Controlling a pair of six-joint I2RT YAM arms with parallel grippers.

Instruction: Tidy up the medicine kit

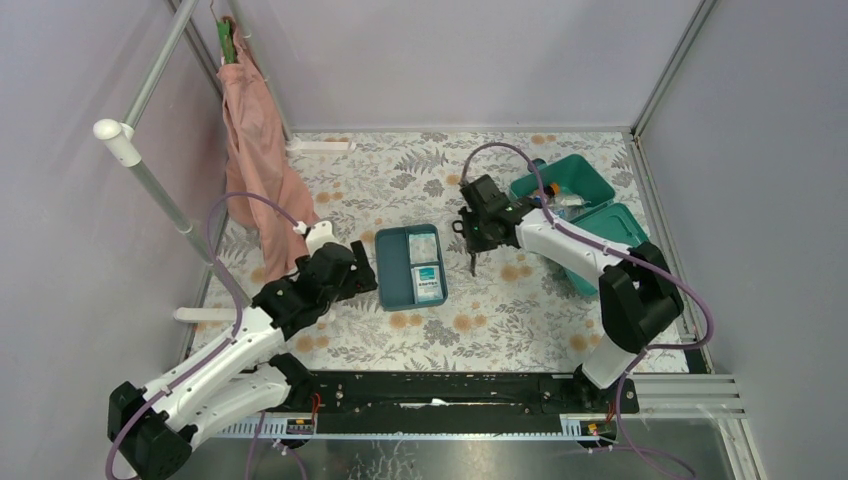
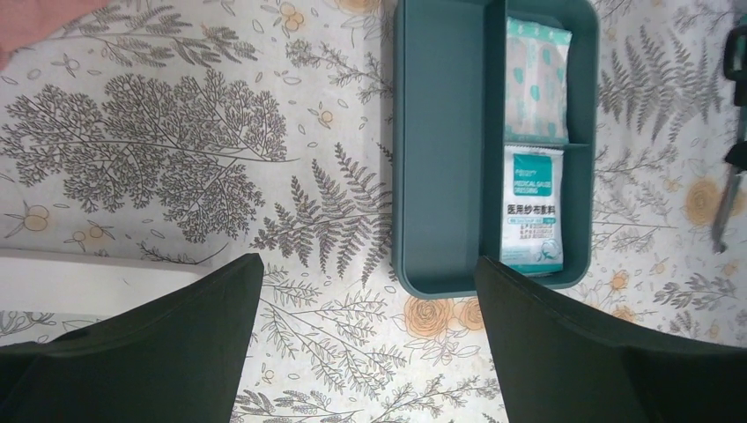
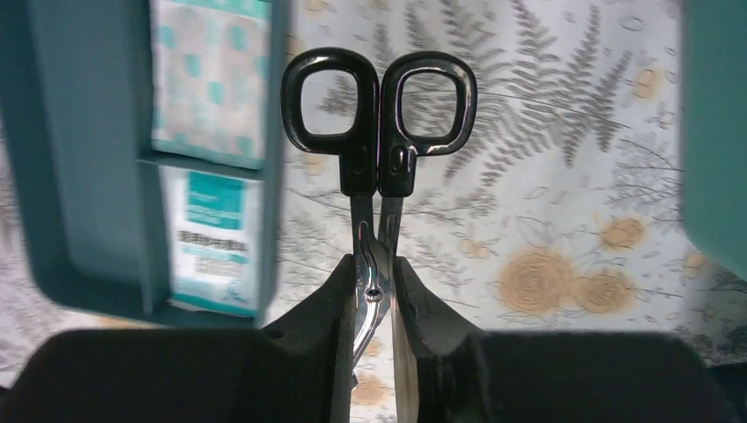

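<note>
The teal-green medicine kit [image 1: 590, 195] stands open at the back right, lid hinged out, some items inside. A darker divided tray [image 1: 410, 265] lies mid-table holding two white-teal packets [image 2: 533, 207]. My right gripper [image 1: 473, 243] is shut on a pair of black-handled scissors [image 3: 379, 132], gripped at the pivot, held above the cloth between tray and kit; the tray's right wall [image 3: 273, 132] is just left of the scissors. My left gripper [image 2: 370, 291] is open and empty above the cloth, at the tray's [image 2: 440, 159] near left corner.
A pink cloth [image 1: 258, 160] hangs from a metal pole [image 1: 165, 195] at the back left. A white flat piece [image 1: 320, 146] lies by the back wall, another [image 2: 88, 282] lies left of my left gripper. Grey walls enclose the floral tablecloth.
</note>
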